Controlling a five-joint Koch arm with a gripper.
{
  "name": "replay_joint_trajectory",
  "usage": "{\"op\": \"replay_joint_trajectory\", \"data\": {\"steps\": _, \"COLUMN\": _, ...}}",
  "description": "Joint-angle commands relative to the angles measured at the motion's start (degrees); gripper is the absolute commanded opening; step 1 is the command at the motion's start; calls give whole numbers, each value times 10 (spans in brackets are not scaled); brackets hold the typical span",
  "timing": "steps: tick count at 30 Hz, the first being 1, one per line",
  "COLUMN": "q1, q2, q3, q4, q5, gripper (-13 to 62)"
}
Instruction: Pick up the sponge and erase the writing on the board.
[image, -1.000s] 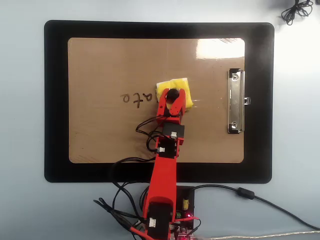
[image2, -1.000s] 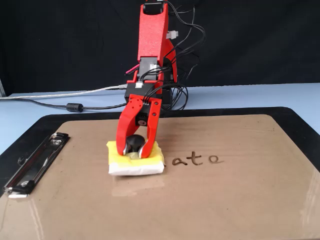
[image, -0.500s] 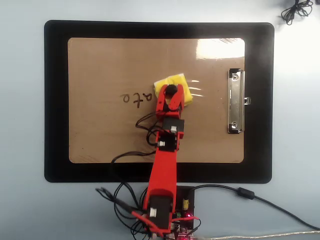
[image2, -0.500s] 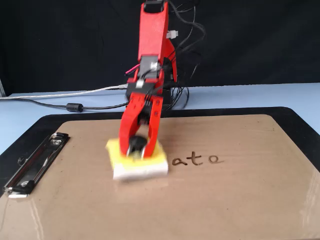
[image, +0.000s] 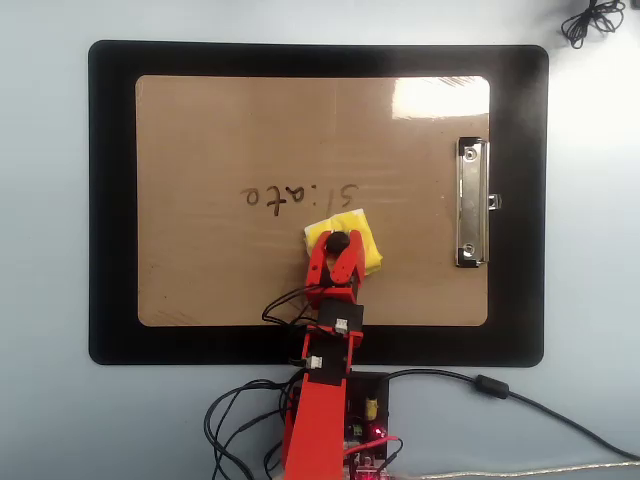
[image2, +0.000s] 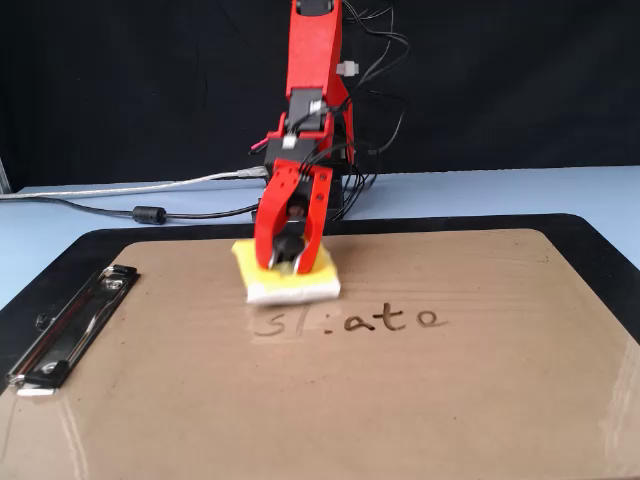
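The yellow sponge (image: 368, 251) lies flat on the tan board (image: 200, 130), just on the arm's side of the writing (image: 300, 195). My red gripper (image: 338, 244) is shut on the black knob in the sponge's centre. In the fixed view the sponge (image2: 300, 290) sits behind the writing (image2: 345, 321), near the board's (image2: 450, 400) far edge, and the gripper (image2: 288, 262) comes down on it from above. The word's first letters look faint and smeared; "ato" stays dark.
A black mat (image: 110, 200) lies under the board. The silver clip (image: 472, 200) is at the board's right end in the overhead view and at the left (image2: 70, 325) in the fixed view. Cables (image: 500, 388) trail from the arm's base.
The gripper has dragged the sponge back toward the arm's base, off the start of the word. That uncovered smeared first letters. The grip on the knob has held.
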Motion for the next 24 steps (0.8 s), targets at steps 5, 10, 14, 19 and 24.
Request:
{"op": "replay_joint_trajectory", "data": {"steps": 5, "q1": 65, "q2": -177, "q3": -185, "q4": -23, "q5": 40, "gripper": -78}}
{"op": "replay_joint_trajectory", "data": {"steps": 10, "q1": 104, "q2": -266, "q3": -290, "q4": -26, "q5": 88, "gripper": -78}}
{"op": "replay_joint_trajectory", "data": {"steps": 14, "q1": 96, "q2": -218, "q3": -178, "q4": -34, "q5": 84, "gripper": -78}}
{"op": "replay_joint_trajectory", "data": {"steps": 19, "q1": 2, "q2": -167, "q3": -94, "q4": -43, "q5": 27, "gripper": -77}}
{"op": "replay_joint_trajectory", "data": {"steps": 24, "q1": -20, "q2": -316, "q3": -204, "q4": -142, "q5": 3, "gripper": -78}}
